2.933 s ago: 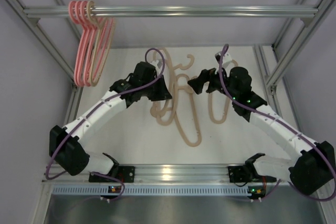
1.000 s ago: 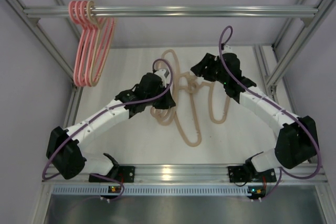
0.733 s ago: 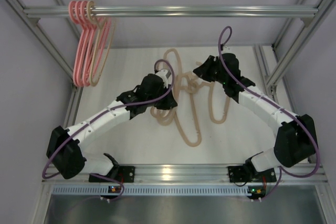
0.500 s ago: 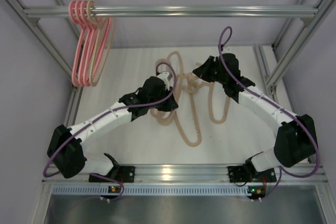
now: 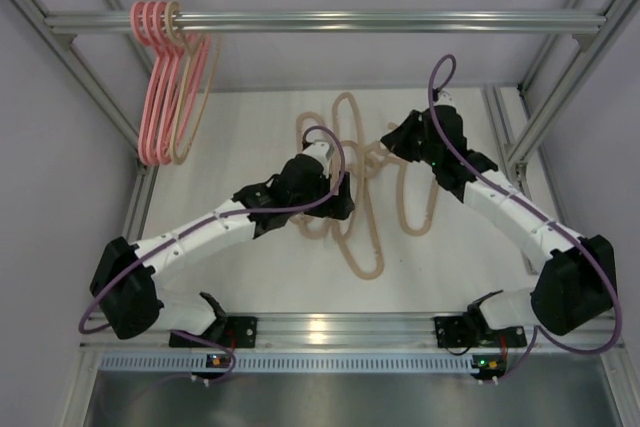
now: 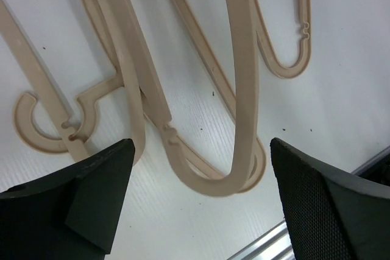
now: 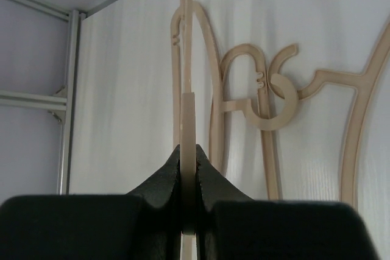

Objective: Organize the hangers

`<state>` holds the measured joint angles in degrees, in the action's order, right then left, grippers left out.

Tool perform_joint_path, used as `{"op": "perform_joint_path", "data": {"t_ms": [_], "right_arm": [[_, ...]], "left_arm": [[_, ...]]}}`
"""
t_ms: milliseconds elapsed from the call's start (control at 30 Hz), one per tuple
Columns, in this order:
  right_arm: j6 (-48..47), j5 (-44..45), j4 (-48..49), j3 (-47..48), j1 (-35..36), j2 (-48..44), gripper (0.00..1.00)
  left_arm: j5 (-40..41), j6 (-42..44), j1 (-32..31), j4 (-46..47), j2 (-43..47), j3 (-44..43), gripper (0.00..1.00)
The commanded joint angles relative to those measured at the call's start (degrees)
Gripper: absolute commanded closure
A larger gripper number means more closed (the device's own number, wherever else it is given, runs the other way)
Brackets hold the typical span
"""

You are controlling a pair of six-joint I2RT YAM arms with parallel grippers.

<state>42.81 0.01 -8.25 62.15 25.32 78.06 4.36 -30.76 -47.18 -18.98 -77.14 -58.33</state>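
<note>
Right wrist view: my right claw [image 7: 188, 153] is clenched on a beige hanger [image 7: 188, 120], held edge-on, its long axis running away to the far side. My left claw [image 6: 201, 178] hangs released above the other hangers [image 6: 241, 89].

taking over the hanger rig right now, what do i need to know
Left gripper: open over the loose beige hangers on the table, gripping nothing.
Right gripper: shut on one beige hanger, held edge-on.
Done: pink and beige hangers hang at the left end of the bar.
Left: hang the held one, then the rest of the pile.
</note>
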Motion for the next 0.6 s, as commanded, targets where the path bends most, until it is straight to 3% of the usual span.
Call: {"op": "perform_joint_path", "data": {"t_ms": [0, 333, 567], "right_arm": [[1.5, 4.6, -1.9, 1.4, 0.3, -3.7, 1.00], [2.8, 8.4, -6.5, 2.8, 1.0, -5.7, 1.00], [3.1, 8.3, -7.0, 2.7, 1.0, -6.3, 1.00]], "left_arm": [[10.0, 0.5, -4.7, 2.7, 2.8, -1.8, 0.02], [44.7, 7.3, -22.2, 2.5, -8.7, -8.6, 0.02], [53.9, 11.3, -26.2, 2.5, -19.9, -14.3, 0.06]]}}
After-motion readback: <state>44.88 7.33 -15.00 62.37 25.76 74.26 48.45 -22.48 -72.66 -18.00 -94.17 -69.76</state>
